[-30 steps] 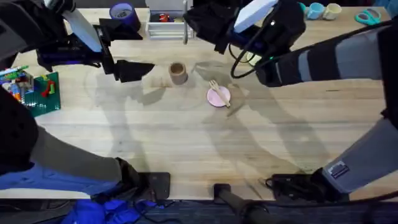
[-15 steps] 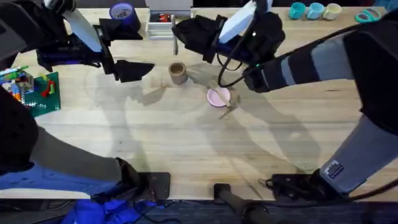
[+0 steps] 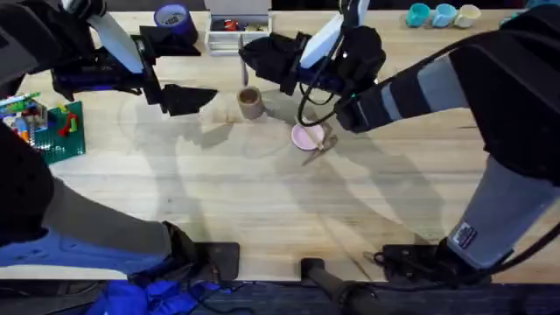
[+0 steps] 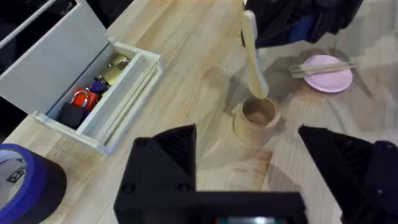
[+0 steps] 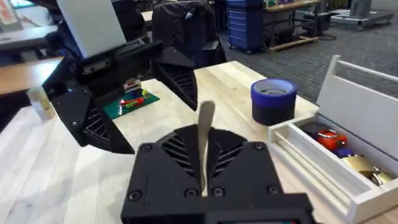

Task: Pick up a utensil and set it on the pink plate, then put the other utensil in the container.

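- The right gripper [image 3: 254, 59] is closed on the wooden spoon [image 4: 254, 59]; in the right wrist view the spoon handle [image 5: 203, 144] stands up between its fingers.
- In the left wrist view the spoon hangs almost upright, its lower end just over the mouth of the brown container [image 4: 256, 120].
- The left gripper [image 3: 188, 98] waits beside the container [image 3: 250, 102], at its left above the table, with jaws spread wide and holding nothing.
- The wooden fork [image 4: 323, 66] lies across the pink plate [image 4: 336, 81], which is near the container.
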